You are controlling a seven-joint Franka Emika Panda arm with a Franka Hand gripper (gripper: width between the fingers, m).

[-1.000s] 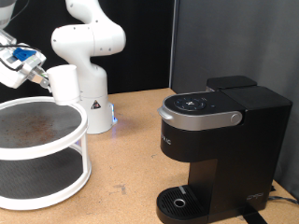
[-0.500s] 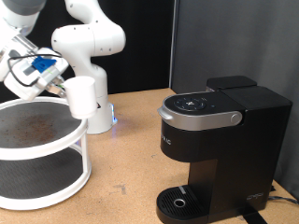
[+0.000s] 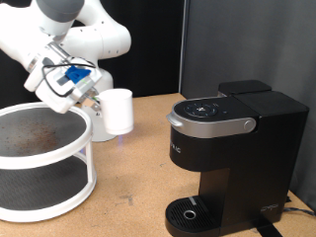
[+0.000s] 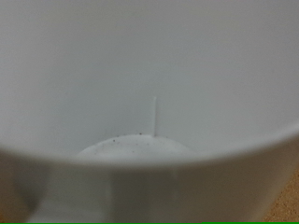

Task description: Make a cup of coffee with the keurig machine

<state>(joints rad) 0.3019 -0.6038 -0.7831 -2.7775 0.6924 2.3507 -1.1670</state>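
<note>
My gripper (image 3: 94, 102) is shut on the white cup (image 3: 117, 111) and holds it in the air, between the white two-tier stand and the keurig machine (image 3: 227, 158). The cup hangs to the exterior view's left of the black machine, about level with its lid. The machine's grey-silver lid handle (image 3: 209, 122) is down and its round drip tray (image 3: 190, 211) is bare. In the wrist view the cup's white inside (image 4: 149, 84) fills the picture, so the fingers are hidden there.
The white round two-tier stand (image 3: 44, 163) stands at the exterior view's left on the wooden table (image 3: 128, 193). The arm's white base (image 3: 97, 114) stands behind the cup. A black curtain hangs at the back.
The gripper has carried the cup from above the stand's right rim towards the exterior view's right and a little lower, closer to the machine.
</note>
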